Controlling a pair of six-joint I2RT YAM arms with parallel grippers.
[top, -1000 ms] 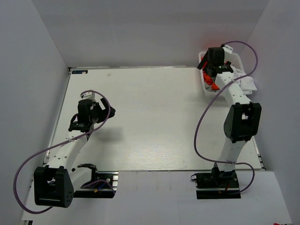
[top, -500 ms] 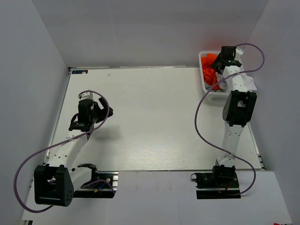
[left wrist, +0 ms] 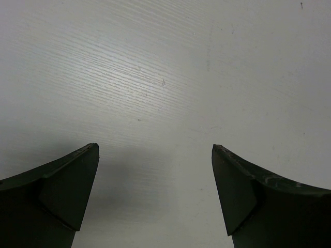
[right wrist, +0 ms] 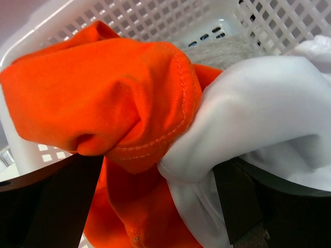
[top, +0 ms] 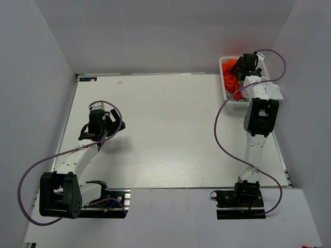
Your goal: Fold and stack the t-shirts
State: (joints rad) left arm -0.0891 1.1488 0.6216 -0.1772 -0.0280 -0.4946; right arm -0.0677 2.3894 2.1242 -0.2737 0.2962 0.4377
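Observation:
A white mesh basket (top: pixel 223 62) at the table's far right corner holds a crumpled orange t-shirt (top: pixel 230 81) and a white t-shirt (top: pixel 275 93) that spills over its right rim. My right gripper (top: pixel 242 68) is down in the basket. In the right wrist view it (right wrist: pixel 158 165) is open, its jaws wide on either side of a bunch of the orange t-shirt (right wrist: pixel 103 93) and the white t-shirt (right wrist: pixel 258 103), with the basket (right wrist: pixel 155 20) wall behind. My left gripper (top: pixel 101 132) is open and empty just above the bare table (left wrist: pixel 165 77) at the left.
The white table (top: pixel 170 129) lies between grey walls on the left, back and right. Both arms' purple cables loop over the table. A beige cloth (right wrist: pixel 222 49) shows deep in the basket.
My right gripper has moved down into the shirts. My left gripper has shifted slightly and stays open.

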